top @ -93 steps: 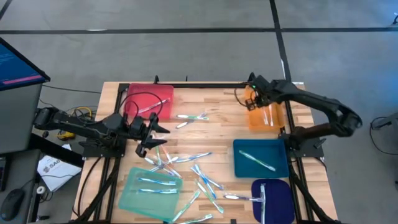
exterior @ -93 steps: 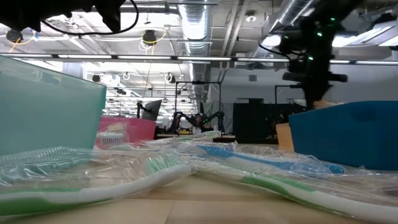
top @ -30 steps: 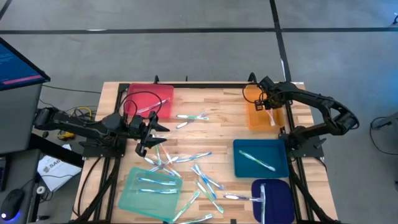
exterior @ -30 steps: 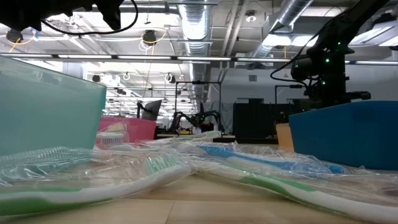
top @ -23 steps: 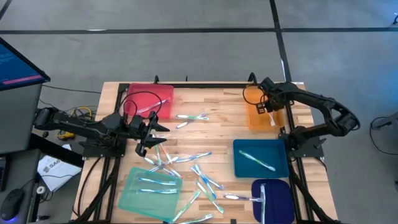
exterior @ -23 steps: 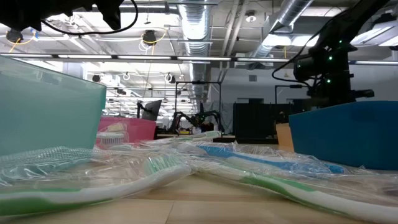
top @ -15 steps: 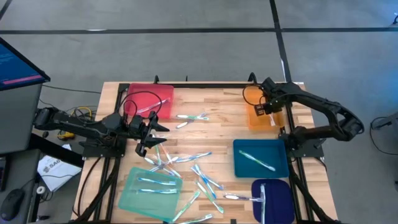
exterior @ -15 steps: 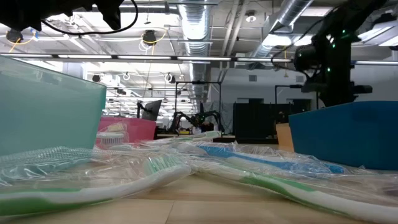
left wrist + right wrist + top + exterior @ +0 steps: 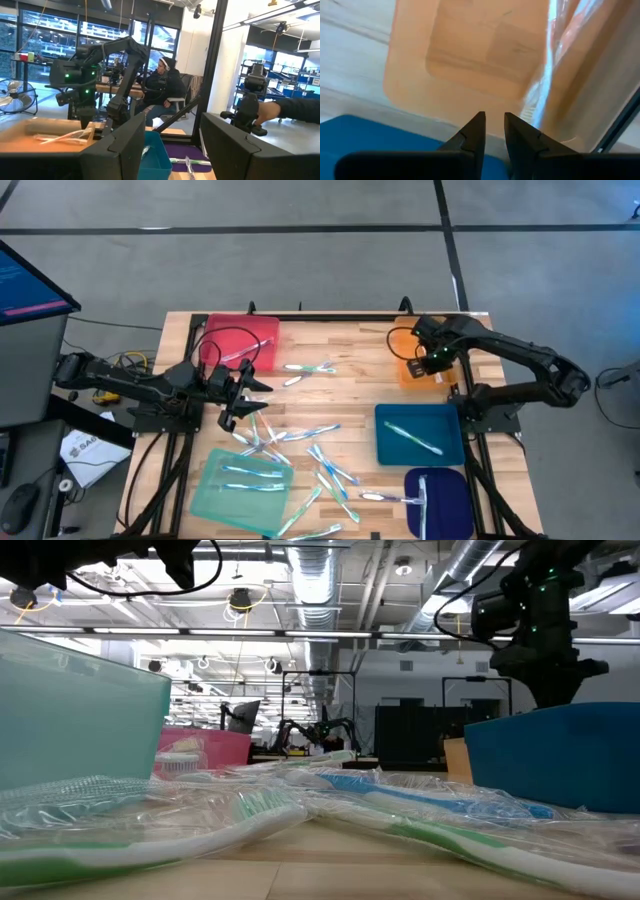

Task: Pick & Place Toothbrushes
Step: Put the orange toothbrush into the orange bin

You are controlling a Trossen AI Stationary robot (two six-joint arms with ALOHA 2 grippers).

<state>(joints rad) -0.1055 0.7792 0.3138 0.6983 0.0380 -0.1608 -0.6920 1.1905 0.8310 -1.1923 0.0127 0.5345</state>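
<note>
Several toothbrushes (image 9: 300, 435) in clear wrappers lie loose on the middle of the wooden table; others rest in the trays. Two wrapped toothbrushes lie on the floor of the orange tray (image 9: 470, 60) at the far right. My right gripper (image 9: 494, 120) points down above that tray's near end (image 9: 430, 365), fingertips a little apart with nothing between them. My left gripper (image 9: 172, 150) waits at the table's left (image 9: 240, 395), above the table, open and empty.
A red tray (image 9: 240, 345) with a black cable (image 9: 225, 340) over it stands far left. A light green tray (image 9: 245, 480) stands near left, a teal-blue tray (image 9: 420, 435) and a dark blue tray (image 9: 440, 500) near right. People show in the room beyond.
My right gripper has drawn toward the table's near edge, tipping to point straight down. The toothbrushes stay lying in the orange tray.
</note>
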